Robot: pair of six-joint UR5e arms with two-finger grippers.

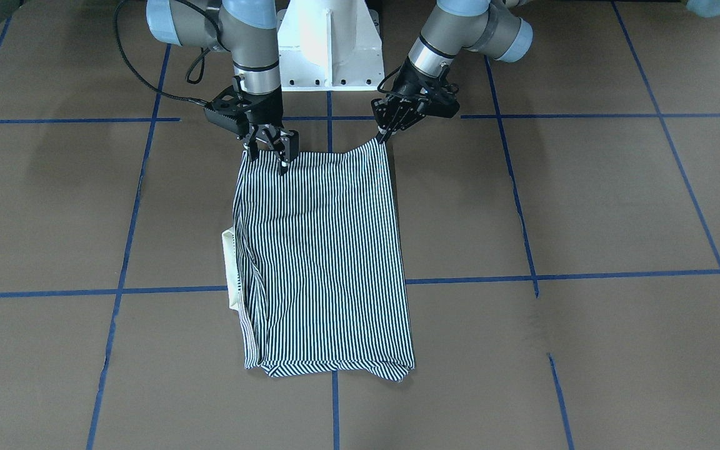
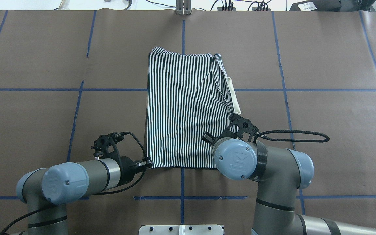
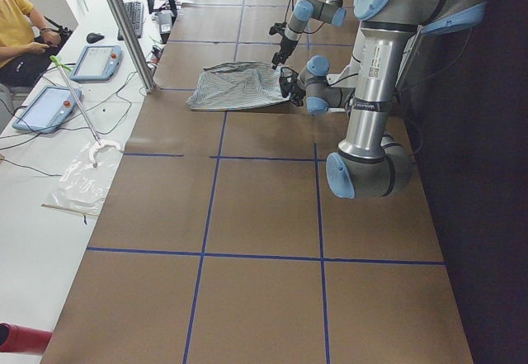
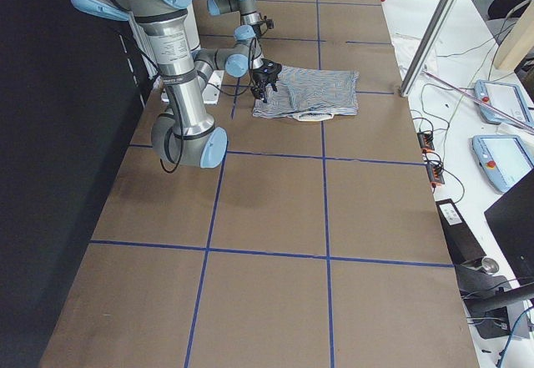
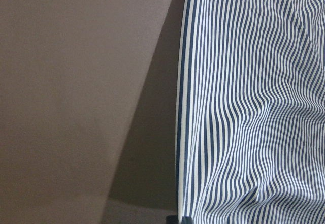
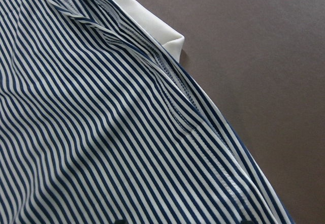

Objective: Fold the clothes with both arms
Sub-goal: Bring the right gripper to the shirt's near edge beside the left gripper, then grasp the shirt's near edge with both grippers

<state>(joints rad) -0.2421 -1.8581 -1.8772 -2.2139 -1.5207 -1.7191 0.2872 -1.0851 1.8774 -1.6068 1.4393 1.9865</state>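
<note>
Evidently, left tool [image 1: 384, 135] is clamped on the shirt [image 1: 325, 250] at its near corner, ready to lift; right tool [image 1: 270, 153], jaws apart, straddles the other corner.

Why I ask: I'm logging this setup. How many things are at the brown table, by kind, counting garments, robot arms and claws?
Garments: 1, the striped polo shirt
Robot arms: 2, the left arm and the right arm
Claws: 2, the left claw and the right claw
Total: 5
</note>
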